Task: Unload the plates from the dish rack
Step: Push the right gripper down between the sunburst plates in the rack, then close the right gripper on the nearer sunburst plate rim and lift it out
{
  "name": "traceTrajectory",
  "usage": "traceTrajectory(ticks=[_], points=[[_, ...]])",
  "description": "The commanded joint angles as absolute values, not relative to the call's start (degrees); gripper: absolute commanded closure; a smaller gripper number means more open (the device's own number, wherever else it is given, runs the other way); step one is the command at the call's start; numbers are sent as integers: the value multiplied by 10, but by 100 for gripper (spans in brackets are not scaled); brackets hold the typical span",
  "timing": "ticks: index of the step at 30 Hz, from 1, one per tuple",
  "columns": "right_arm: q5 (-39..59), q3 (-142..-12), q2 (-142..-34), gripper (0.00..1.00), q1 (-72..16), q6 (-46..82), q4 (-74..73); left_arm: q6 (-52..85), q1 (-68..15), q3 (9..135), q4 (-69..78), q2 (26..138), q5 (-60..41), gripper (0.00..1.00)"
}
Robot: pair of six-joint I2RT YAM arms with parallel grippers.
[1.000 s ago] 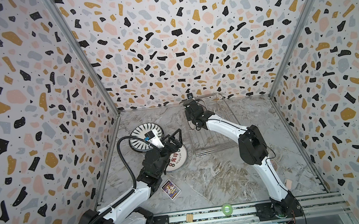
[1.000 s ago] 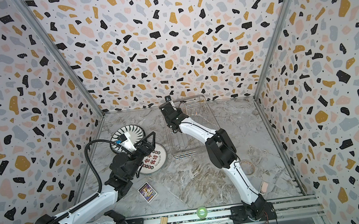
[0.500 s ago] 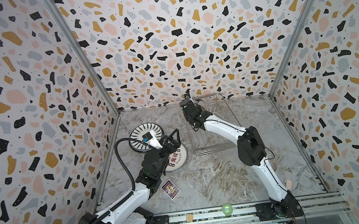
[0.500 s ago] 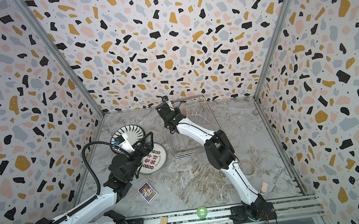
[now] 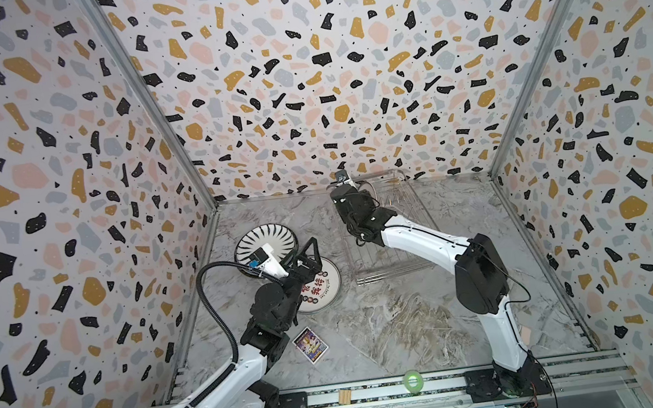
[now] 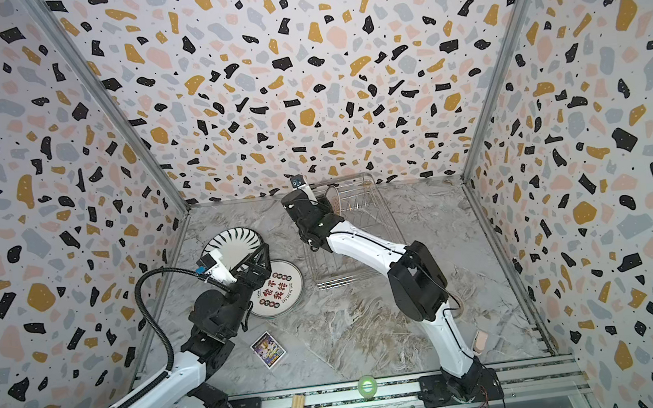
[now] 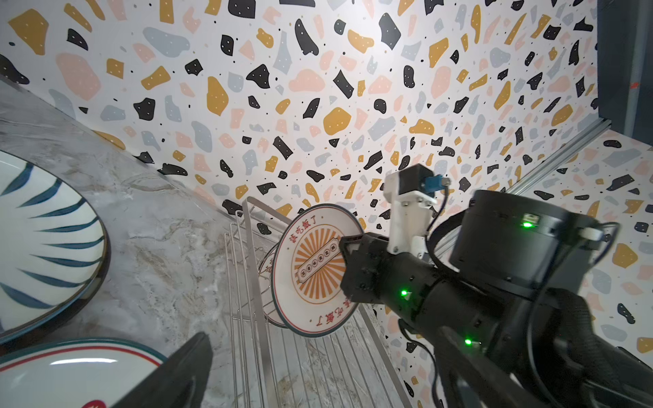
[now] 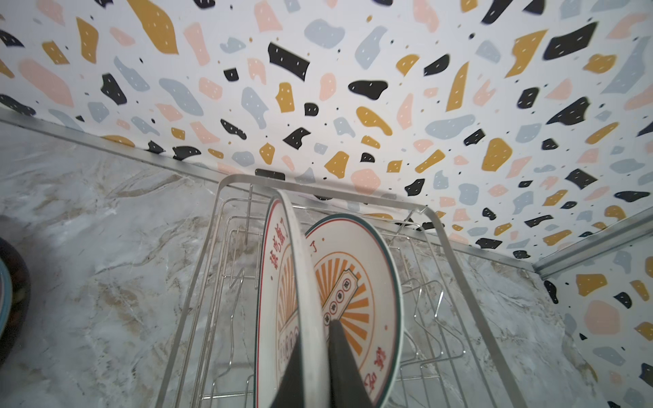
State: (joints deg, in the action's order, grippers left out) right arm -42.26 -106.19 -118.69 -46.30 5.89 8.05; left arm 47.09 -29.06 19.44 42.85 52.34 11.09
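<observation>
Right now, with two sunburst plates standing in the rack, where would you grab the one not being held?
I'd pinch the free sunburst plate by its upper rim, coming from above, jaws straddling both faces. It stands on edge in the dish rack, so its thin rim stands clear of the wires; the right gripper holds its neighbour likewise.

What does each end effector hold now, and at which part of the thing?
The right end effector is shut on the rim of an upright sunburst plate in the dish rack. The left end effector is open and holds nothing.
</observation>
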Motion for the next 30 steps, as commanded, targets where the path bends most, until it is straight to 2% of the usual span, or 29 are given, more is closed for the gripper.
traceTrajectory(ticks=[1, 6, 10, 13, 20, 24, 30], points=[[-455, -1034, -1112, 98, -470, 39, 14, 455, -293, 184, 450, 515, 111, 0], [-430, -927, -1024, 98, -472, 33, -46, 441, -293, 178, 476, 517, 81, 0], [-351, -837, -946, 98, -468, 25, -88, 425, -293, 182, 489, 517, 54, 1], [-271, -773, -890, 98, -452, 40, -109, 411, -293, 188, 495, 519, 34, 0], [-3, -586, -764, 100, -352, 83, -237, 367, -293, 176, 601, 545, -60, 0], [79, -539, -737, 100, -304, 103, -275, 342, -293, 187, 617, 577, -113, 0], [278, -461, -717, 100, -220, 184, -390, 295, -297, 155, 681, 586, -158, 0]])
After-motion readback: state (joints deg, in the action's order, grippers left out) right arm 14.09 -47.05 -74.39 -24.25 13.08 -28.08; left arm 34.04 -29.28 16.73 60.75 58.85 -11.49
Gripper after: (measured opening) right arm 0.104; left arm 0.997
